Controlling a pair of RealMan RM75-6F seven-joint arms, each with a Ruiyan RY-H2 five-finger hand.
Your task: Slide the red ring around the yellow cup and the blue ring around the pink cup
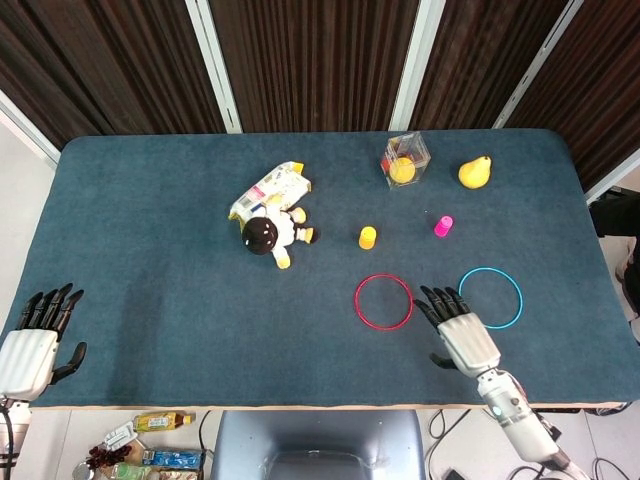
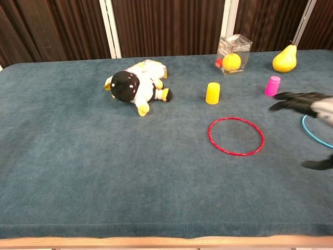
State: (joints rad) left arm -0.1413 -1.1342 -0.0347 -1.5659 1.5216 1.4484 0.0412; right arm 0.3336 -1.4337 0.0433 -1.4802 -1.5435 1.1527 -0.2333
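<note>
The red ring (image 1: 383, 301) (image 2: 235, 136) lies flat on the blue cloth, just in front of the small yellow cup (image 1: 368, 237) (image 2: 213, 93). The blue ring (image 1: 490, 297) (image 2: 315, 129) lies to its right, in front of the pink cup (image 1: 443, 226) (image 2: 272, 86). My right hand (image 1: 458, 332) (image 2: 308, 104) hovers between the two rings, fingers spread and holding nothing. My left hand (image 1: 33, 338) rests off the table's near left corner, fingers apart and empty; the chest view does not show it.
A plush doll (image 1: 270, 235) lies on a snack bag (image 1: 268, 189) left of centre. At the back stand a clear box with a yellow ball (image 1: 404, 160) and a yellow pear (image 1: 476, 172). The table's front edge (image 2: 166, 240) runs close below.
</note>
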